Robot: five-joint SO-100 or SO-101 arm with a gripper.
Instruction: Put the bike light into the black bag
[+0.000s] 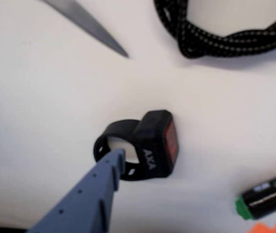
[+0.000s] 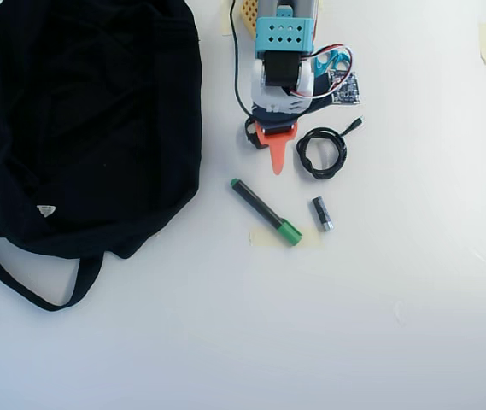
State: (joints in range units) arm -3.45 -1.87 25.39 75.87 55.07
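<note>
You have the bike light (image 1: 152, 145) lying on the white table (image 2: 379, 325), close to the far edge in the overhead view and almost wholly hidden there beneath the arm; the wrist view shows it clearly, red lens (image 1: 171, 141) turned to the right of that view and the ring strap (image 1: 112, 145) splayed out to the left. The black bag (image 2: 80, 120) fills the far-left corner, well apart from the light, with a marker (image 2: 265, 212), a small cylinder (image 2: 322, 213) and a coiled cable (image 2: 323, 152) lying between the arm and the near edge. The gripper (image 2: 275, 147) sits right over the light: in the wrist view the blue finger (image 1: 91, 189) has its tip at the ring strap, apparently in the loop, and an orange finger only pokes in at the lower right corner, so the jaws stand spread with nothing clamped. Expect a light, rubbery piece: the body looks stiff enough to pinch, the skin should grip rather than slip, and nothing looks fragile but perhaps the lens. The strap is soft and will likely flex or fold under load. Take hold across the block's flat sides, not the loop.
</note>
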